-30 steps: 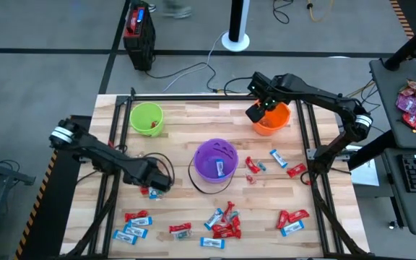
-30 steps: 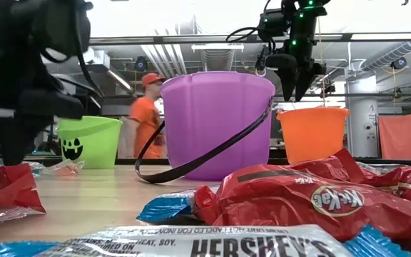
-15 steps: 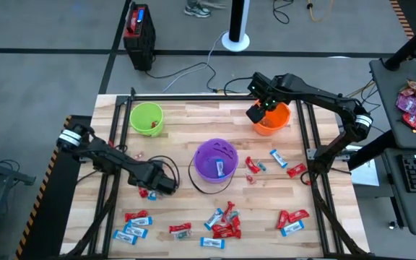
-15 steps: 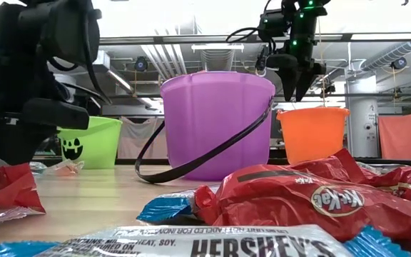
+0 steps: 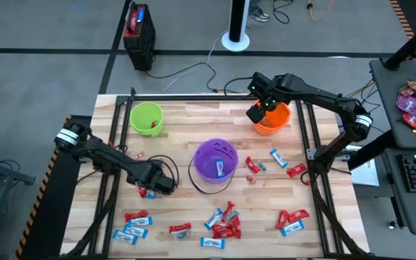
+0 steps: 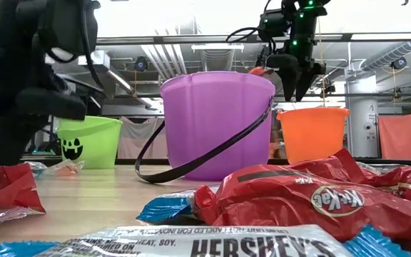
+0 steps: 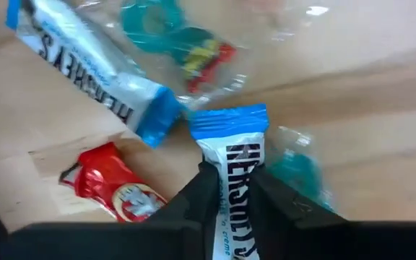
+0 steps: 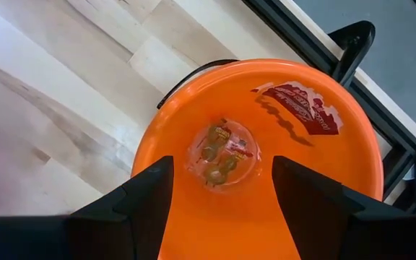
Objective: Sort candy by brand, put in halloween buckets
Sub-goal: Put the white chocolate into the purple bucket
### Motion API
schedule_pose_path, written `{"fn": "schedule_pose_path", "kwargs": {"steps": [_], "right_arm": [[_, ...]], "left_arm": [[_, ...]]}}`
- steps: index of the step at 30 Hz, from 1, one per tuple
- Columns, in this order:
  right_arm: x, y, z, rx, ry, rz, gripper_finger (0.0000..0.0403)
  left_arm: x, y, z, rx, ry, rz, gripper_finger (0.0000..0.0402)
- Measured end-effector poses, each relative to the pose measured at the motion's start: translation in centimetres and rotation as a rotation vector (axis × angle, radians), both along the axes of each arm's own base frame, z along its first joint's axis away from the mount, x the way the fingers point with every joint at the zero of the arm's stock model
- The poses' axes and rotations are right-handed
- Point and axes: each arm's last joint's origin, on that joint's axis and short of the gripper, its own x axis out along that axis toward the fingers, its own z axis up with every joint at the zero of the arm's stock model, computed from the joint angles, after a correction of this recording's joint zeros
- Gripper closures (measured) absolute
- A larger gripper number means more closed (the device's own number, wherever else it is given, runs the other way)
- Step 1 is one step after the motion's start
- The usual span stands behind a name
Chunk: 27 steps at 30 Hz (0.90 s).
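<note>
Item: Hershey's bar (image 7: 238, 189), blue-and-white, pinched between my left gripper (image 5: 166, 185) fingers just left of the purple bucket (image 5: 216, 160); my right gripper (image 5: 257, 110) hangs spread and empty over the orange bucket (image 8: 266, 144). Risk: the thin grip on slick wrapper may slip in transit. Setting: wooden table (image 5: 186, 115), grey floor beyond.

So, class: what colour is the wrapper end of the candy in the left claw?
Bright blue, on a white Hershey's wrapper; the left wrist view shows it best.
</note>
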Motion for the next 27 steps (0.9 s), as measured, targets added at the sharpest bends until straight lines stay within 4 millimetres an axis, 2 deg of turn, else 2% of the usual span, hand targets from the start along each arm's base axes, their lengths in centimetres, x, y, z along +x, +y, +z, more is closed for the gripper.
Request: {"fn": "schedule_pose_path", "kwargs": {"steps": [4,7,12,16,19,22,27], "right_arm": [[0.0,0.0,0.0,-0.002,0.003,0.011,0.0174],[0.0,0.0,0.0,-0.002,0.004,0.013,0.0174],[0.0,0.0,0.0,-0.002,0.005,0.017,0.0174],[0.0,0.0,0.0,-0.003,0.006,0.021,0.0174],[0.0,0.1,0.0,0.005,0.002,0.027,0.0174],[0.1,0.2,0.0,0.030,-0.015,0.038,0.0174],[-0.2,0.6,0.5,0.032,-0.023,0.045,0.0174]], "left_arm": [[0.3,-0.2,1.4,-0.019,-0.055,-0.031,0.0371],[0.5,-0.3,3.5,-0.037,-0.107,-0.068,0.0390],[0.8,0.1,10.2,0.040,-0.313,-0.237,0.0384],[0.5,1.4,16.4,0.222,-0.557,-0.353,0.0390],[0.4,2.6,20.1,0.376,-0.675,-0.417,0.0391],[1.1,4.1,22.1,0.504,-0.715,-0.467,0.0393],[4.8,6.1,22.9,0.666,-0.801,-0.594,0.0394]]}}
